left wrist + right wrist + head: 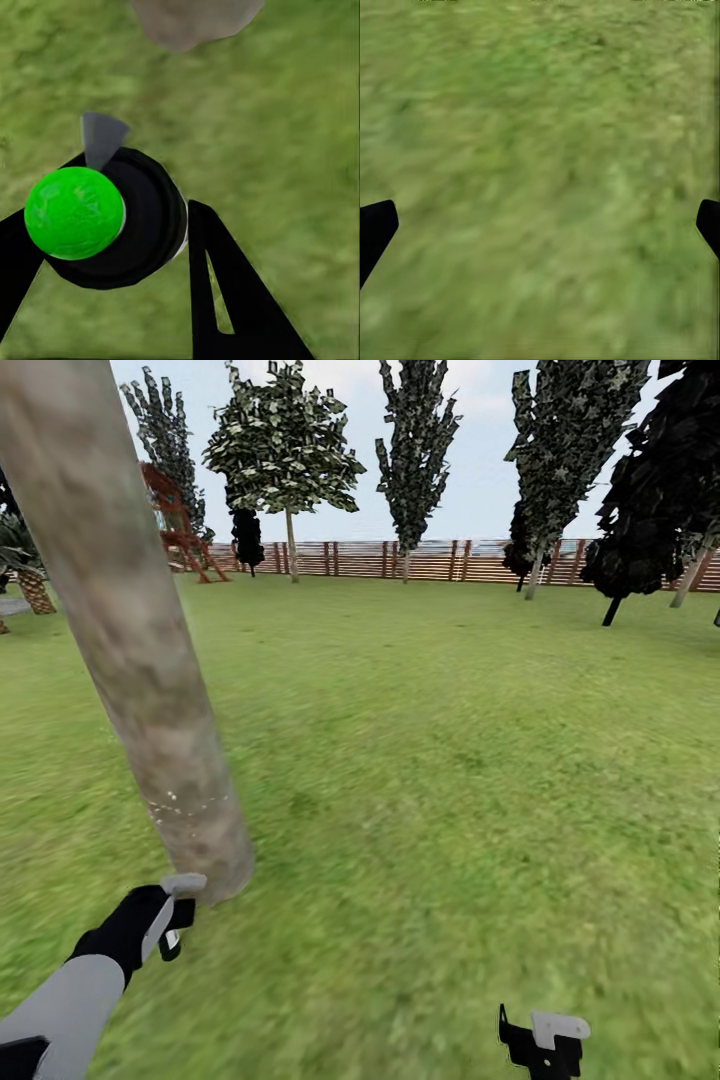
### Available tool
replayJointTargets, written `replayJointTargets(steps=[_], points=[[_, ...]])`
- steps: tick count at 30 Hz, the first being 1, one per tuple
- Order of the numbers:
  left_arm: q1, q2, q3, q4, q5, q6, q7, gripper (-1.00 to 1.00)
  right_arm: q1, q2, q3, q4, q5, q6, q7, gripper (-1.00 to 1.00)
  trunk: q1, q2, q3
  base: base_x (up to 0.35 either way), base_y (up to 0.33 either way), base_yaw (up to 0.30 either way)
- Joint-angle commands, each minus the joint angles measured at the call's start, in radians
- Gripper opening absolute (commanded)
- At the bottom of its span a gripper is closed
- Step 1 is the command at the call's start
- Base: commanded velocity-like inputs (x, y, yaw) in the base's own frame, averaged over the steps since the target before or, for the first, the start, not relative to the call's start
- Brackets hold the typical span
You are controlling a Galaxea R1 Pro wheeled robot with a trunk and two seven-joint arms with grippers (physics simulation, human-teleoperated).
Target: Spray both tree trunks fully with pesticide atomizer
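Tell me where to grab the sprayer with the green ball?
Probably around the sprayer's round black body, from both sides, like the left fingers do now: that round middle fits between them, leaving the grey nozzle free to face the trunk.

Simulated outdoor garden. Wide lawn (450, 760) of blurred green grass reaching to a brown horizontal-slat fence (430, 560) at 12 o'clock. Tall dark narrow trees (415, 450) and one leafy tree (285, 445) along that boundary under pale sky. Red-brown wooden play frame (180, 525) at 10 o'clock. Thick mottled grey-tan tree trunk (130, 630) close at 9 o'clock.
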Motion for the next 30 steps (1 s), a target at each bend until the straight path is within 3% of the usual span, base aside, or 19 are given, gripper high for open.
replayJointTargets(steps=[1, 6, 10, 15, 19, 24, 30], points=[[-0.001, 0.014, 0.004, 0.047, 0.004, -0.034, -0.002, -1.0, -0.001, 0.0, -0.005, 0.001, 0.011, -0.002, -0.005, 1.0, 0.0, 0.0, -0.001, 0.167, -0.25, 0.0], [-0.002, 0.062, 0.008, 0.117, 0.009, -0.113, -0.002, -1.0, -0.001, 0.0, -0.005, 0.001, 0.011, -0.002, -0.005, 1.0, 0.0, 0.0, -0.001, 0.215, -0.21, 0.0], [-0.003, 0.066, 0.006, 0.126, 0.009, -0.118, -0.002, -1.0, -0.001, -0.001, -0.005, 0.001, 0.011, -0.002, -0.005, 1.0, 0.0, 0.0, -0.001, 0.267, -0.063, 0.01], [-0.002, 0.048, 0.002, 0.128, 0.013, -0.137, -0.01, -1.0, -0.001, -0.001, -0.005, 0.001, 0.011, -0.002, -0.005, 1.0, 0.0, 0.0, -0.001, 0.028, -0.003, 0.233], [-0.002, 0.05, -0.003, 0.13, 0.011, -0.256, -0.025, -1.0, -0.001, -0.001, -0.005, 0.001, 0.011, -0.002, -0.005, 1.0, 0.0, 0.0, -0.001, 0.001, 0.0, 0.277], [-0.002, 0.047, -0.006, 0.119, 0.002, -0.267, -0.026, -1.0, -0.001, 0.0, -0.005, 0.001, 0.011, -0.002, -0.005, 1.0, 0.0, 0.0, -0.001, 0.0, 0.0, 0.275], [-0.002, -0.014, -0.006, 0.135, 0.001, -0.261, -0.01, -1.0, -0.001, -0.001, -0.005, 0.001, 0.011, -0.002, -0.005, 1.0, 0.0, 0.0, -0.001, 0.058, -0.209, 0.029]])
